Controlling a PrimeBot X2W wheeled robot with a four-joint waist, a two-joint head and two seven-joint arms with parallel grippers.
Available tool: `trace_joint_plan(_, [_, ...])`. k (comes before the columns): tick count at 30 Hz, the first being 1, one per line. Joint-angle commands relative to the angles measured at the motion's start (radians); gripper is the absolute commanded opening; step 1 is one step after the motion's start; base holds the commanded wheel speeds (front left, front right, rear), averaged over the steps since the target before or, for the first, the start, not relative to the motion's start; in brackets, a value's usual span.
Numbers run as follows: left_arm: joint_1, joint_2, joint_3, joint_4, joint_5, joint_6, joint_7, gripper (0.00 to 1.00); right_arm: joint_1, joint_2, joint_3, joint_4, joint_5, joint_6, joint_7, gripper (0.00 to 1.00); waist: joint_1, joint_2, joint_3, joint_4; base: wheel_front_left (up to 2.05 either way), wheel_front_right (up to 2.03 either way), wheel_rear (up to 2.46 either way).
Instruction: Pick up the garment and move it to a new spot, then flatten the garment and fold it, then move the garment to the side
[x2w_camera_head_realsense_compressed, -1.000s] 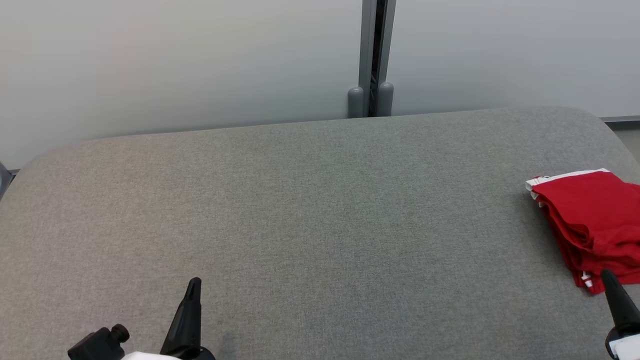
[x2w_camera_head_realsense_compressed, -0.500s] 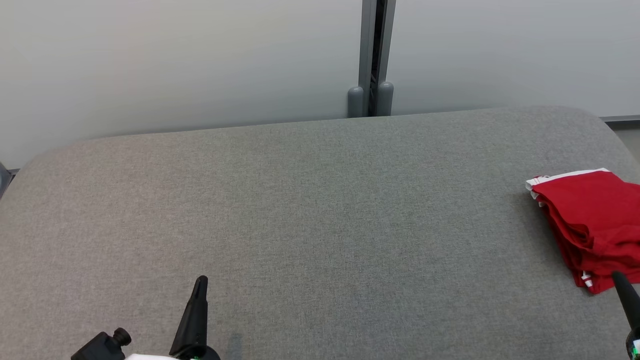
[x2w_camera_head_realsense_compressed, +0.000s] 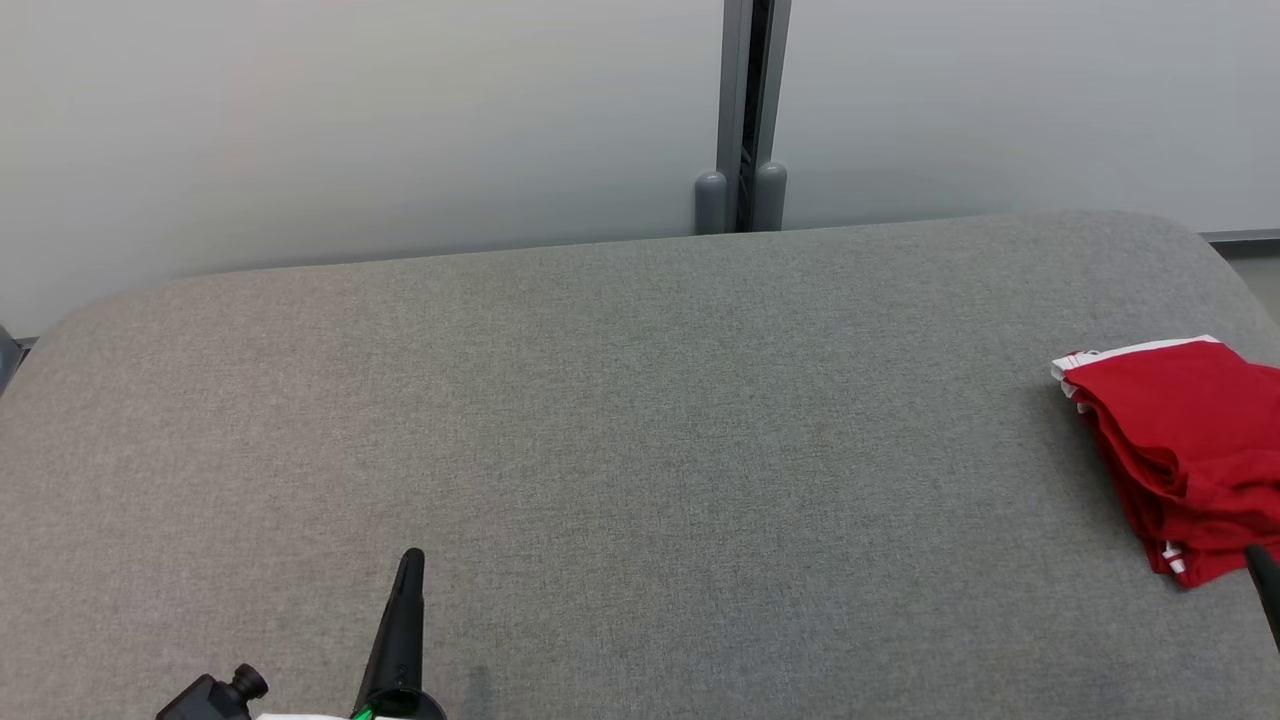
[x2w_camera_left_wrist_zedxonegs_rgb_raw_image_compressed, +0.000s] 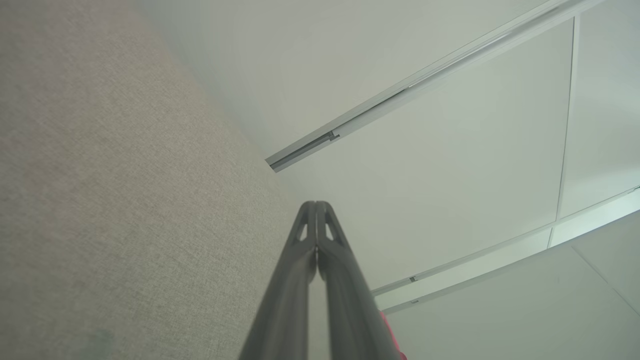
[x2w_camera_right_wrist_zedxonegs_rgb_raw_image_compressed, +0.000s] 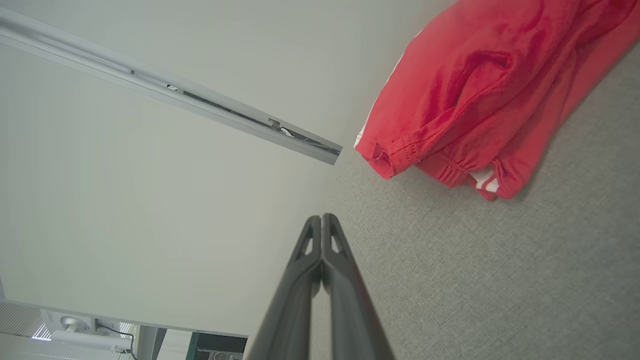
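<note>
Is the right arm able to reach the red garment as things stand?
Probably yes: the right gripper, shut, sits close to the folded red garment on the grey surface, with nothing between them. It must open first.

We look across a grey, fabric-covered tabletop (x2w_camera_head_realsense_compressed: 640, 400) with rounded far corners, which runs up to a pale, plain wall (x2w_camera_head_realsense_compressed: 350, 120) of smooth panels. Behind the far edge a grey metal post (x2w_camera_head_realsense_compressed: 755, 90) divides the panels, with two rounded grey caps (x2w_camera_head_realsense_compressed: 711, 203) at its foot. The light is soft and even. Past the far right corner we glimpse a strip of floor (x2w_camera_head_realsense_compressed: 1262, 268).
</note>
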Motion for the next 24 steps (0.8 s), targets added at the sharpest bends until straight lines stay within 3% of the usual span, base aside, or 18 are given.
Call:
trace_joint_plan(1, [0.002, 0.001, 0.002, -0.010, -0.025, -0.011, -0.006, 0.00, -0.019, -0.007, -0.014, -0.003, 0.030, 0.000, 0.013, 0.00, 0.0000, 0.0000, 0.000, 0.000, 0.00, 0.00, 0.00])
trace_joint_plan(24, [0.010, -0.032, -0.011, -0.018, -0.203, -0.062, -0.029, 0.00, -0.025, -0.003, -0.090, 0.022, 0.243, 0.000, 0.106, 0.00, 0.0000, 0.0000, 0.002, -0.001, 0.00, 0.00, 0.00])
